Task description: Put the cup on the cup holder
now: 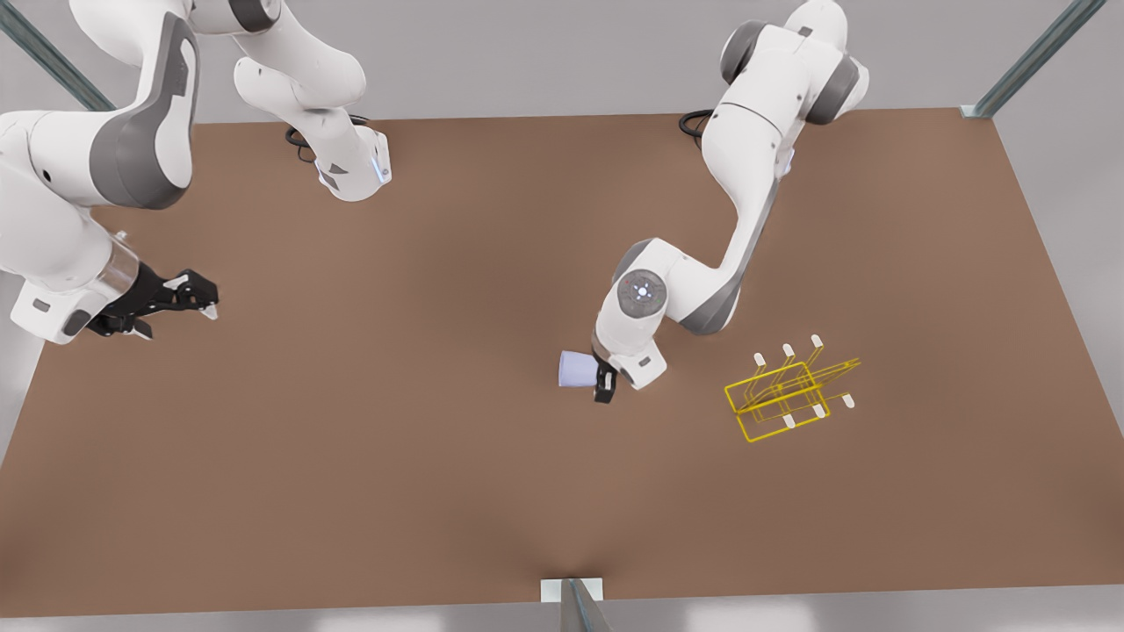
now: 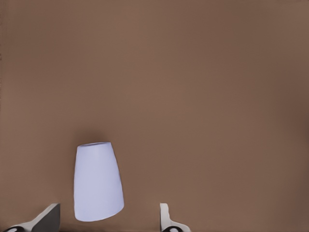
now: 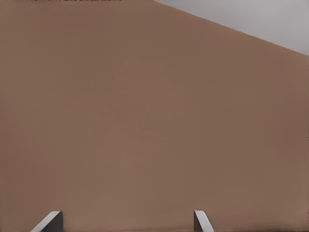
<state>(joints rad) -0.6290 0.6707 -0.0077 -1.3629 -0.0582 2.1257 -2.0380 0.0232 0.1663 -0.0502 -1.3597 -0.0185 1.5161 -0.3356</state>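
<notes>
The pale lavender-blue cup [image 1: 577, 369] appears to lie on its side on the brown table, near the middle. Its narrow end points toward my left gripper [image 1: 604, 384], and its wide end points away. In the left wrist view the cup [image 2: 98, 186] lies between the spread fingers of the left gripper [image 2: 110, 208], nearer one finger and clear of the other [image 2: 164, 212]. The gripper is open. The yellow wire cup holder [image 1: 788, 389] stands toward the front view's right of that gripper. My right gripper [image 1: 189, 296] waits open at the front view's left, and its wrist view shows the right gripper [image 3: 128, 215] over bare table.
Both arm bases [image 1: 356, 171] stand along the table's far edge. The brown table [image 1: 395, 456] lies bare between the cup and the near edge. Metal frame posts [image 1: 1027, 61] rise at the corners, and another post [image 1: 580, 606] at the near edge.
</notes>
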